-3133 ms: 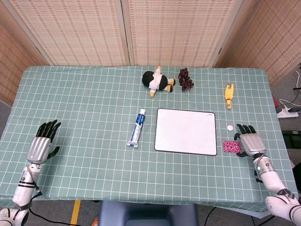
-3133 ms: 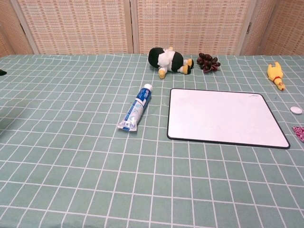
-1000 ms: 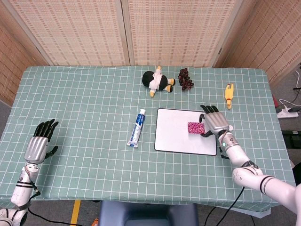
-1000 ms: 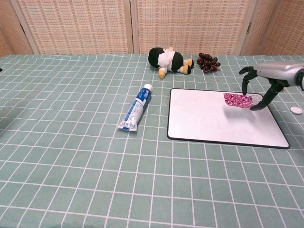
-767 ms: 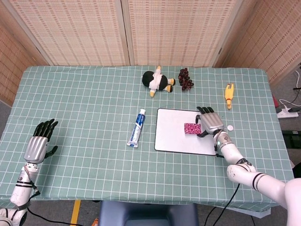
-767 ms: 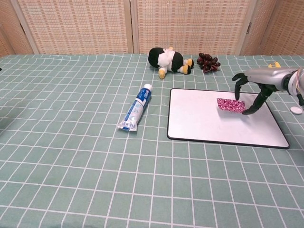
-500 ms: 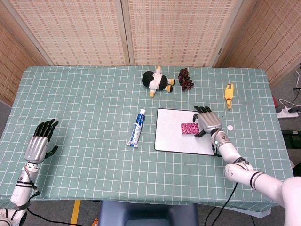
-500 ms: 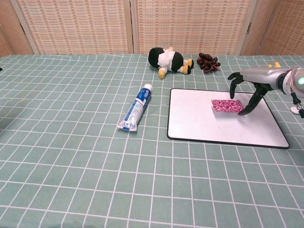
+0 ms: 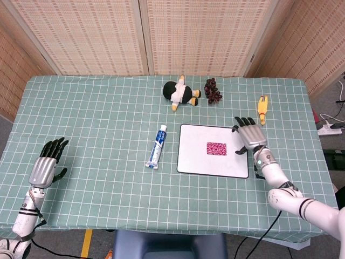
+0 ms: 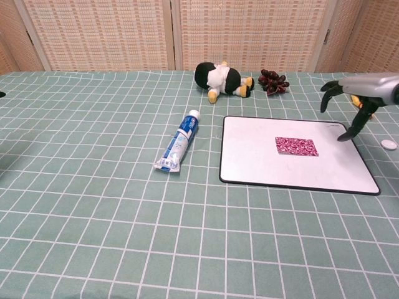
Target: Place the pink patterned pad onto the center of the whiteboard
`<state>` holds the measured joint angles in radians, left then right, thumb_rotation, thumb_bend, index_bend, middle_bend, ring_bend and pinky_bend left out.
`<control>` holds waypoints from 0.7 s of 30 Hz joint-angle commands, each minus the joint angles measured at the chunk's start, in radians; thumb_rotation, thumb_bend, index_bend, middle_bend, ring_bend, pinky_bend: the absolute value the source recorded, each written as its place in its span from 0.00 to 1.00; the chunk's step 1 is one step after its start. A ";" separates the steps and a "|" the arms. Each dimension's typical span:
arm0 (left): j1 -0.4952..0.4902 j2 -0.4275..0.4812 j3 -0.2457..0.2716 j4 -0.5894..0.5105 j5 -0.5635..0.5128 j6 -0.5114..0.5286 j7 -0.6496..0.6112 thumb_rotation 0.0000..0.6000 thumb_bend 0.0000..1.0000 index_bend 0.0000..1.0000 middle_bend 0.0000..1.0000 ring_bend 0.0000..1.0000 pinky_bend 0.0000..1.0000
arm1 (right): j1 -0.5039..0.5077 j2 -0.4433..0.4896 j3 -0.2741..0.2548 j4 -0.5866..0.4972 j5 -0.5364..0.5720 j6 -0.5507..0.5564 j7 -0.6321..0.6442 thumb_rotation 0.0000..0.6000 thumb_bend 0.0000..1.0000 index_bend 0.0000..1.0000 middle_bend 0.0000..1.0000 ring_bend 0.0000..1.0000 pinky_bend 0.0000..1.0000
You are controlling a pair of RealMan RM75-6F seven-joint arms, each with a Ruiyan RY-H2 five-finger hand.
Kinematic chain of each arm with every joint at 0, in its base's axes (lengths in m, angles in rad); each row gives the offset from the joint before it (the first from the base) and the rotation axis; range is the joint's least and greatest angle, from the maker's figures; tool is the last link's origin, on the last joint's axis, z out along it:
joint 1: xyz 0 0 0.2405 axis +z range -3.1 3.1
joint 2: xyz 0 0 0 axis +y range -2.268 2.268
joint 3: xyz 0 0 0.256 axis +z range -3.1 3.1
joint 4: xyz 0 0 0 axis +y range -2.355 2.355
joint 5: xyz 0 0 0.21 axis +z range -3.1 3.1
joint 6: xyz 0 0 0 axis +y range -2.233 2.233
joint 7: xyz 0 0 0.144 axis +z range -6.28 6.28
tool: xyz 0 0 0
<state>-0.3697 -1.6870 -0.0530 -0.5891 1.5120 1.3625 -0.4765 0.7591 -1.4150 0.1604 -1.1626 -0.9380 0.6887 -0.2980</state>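
So the pink patterned pad (image 9: 217, 148) is lying flat pretty much in the middle of the whiteboard (image 9: 194, 162), nothing touching it. The right hand (image 9: 250, 139) hovers over the board's right edge, just beside the pad but clear of it, fingers (image 10: 328, 87) spread apart and holding nothing. In the chest view you can see the same hand up off the surface with the fingers curved downward. The left hand (image 9: 46, 166) is way over at the near left side of the bench (image 9: 97, 108), fingers loosely spread, nothing in it. Other stuff on the green checked cloth: a toothpaste tube (image 9: 157, 147) just left of the whiteboard, a black and white plush toy (image 9: 180, 93) and a bunch of dark grapes (image 9: 212, 90) behind the board, a yellow rubber chicken (image 9: 262, 109) at the far right, and a small white cap (image 10: 389, 144) by the board's right side.
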 commanded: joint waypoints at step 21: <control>-0.007 -0.004 0.005 -0.006 0.003 -0.019 0.013 1.00 0.24 0.00 0.00 0.00 0.00 | -0.045 -0.041 -0.057 0.268 0.127 -0.129 0.003 0.90 0.09 0.39 0.00 0.00 0.00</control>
<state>-0.3772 -1.6907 -0.0475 -0.5947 1.5151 1.3438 -0.4633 0.7134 -1.4541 0.1029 -0.8958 -0.8096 0.5597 -0.2963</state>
